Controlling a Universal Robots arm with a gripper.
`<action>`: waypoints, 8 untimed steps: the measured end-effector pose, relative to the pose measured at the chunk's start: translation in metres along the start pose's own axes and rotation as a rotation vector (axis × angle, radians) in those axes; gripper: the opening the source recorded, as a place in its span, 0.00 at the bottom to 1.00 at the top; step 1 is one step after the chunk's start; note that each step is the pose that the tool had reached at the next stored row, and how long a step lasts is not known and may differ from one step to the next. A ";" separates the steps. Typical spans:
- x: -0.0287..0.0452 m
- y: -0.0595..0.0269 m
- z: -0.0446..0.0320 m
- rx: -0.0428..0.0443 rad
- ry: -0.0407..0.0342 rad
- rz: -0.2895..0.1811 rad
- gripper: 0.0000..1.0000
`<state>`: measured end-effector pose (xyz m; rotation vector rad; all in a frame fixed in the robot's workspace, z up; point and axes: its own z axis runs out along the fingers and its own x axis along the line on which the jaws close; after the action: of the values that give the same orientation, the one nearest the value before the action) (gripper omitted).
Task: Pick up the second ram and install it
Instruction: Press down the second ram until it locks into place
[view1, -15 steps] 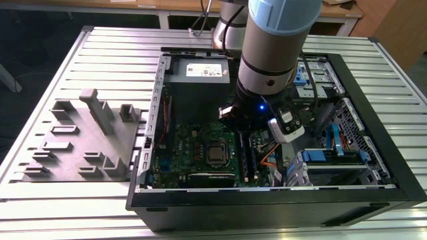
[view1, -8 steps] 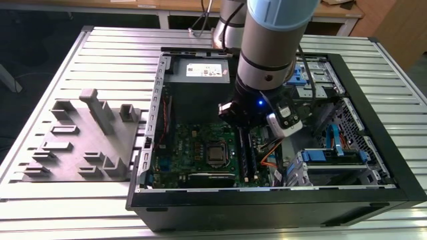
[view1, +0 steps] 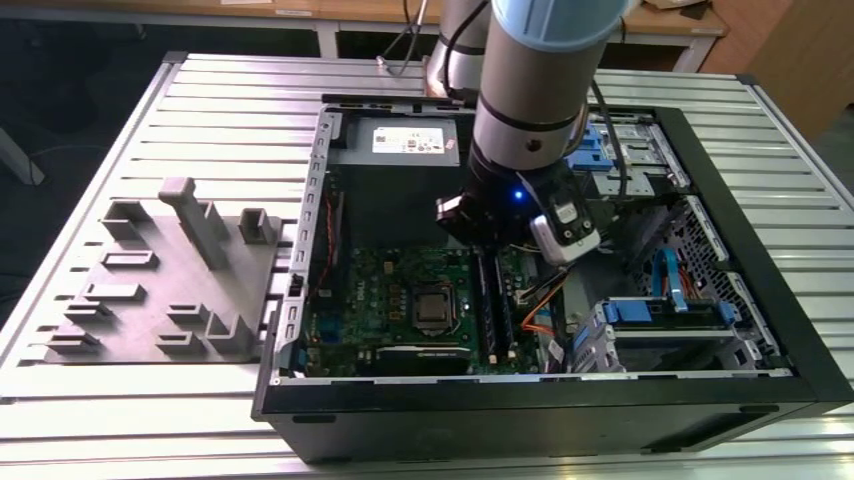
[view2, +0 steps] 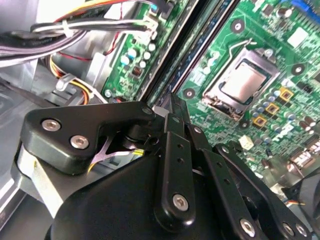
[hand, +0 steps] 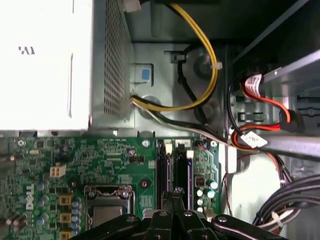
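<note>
The robot arm reaches down into the open computer case, which lies on the tabletop. Its tool sits right over the long memory slots, next to the shiny chip holder on the green board. In both wrist views the black fingers are pressed close together, but I cannot tell if they squeeze anything. A long dark strip stands in the slots under the tool in the exterior view; it may be the second ram, though I cannot be sure which stick is which. The grey holder tray sits on the tabletop at the exterior view's left, right beside the case. A ram stick is probably light, thin and stiff, and it would break if bent. It is best held by its long flat sides near the middle, away from the bottom edge, and pushed straight down.
</note>
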<state>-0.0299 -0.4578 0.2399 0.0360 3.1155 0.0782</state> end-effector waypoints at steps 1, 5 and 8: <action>0.0000 0.0014 0.0002 -0.0002 0.0000 0.000 0.07; 0.0001 0.0045 0.0004 -0.0001 0.0000 0.000 0.07; 0.0002 0.0076 0.0008 0.0000 0.0000 0.000 0.07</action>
<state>-0.0299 -0.4501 0.2394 0.0360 3.1155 0.0783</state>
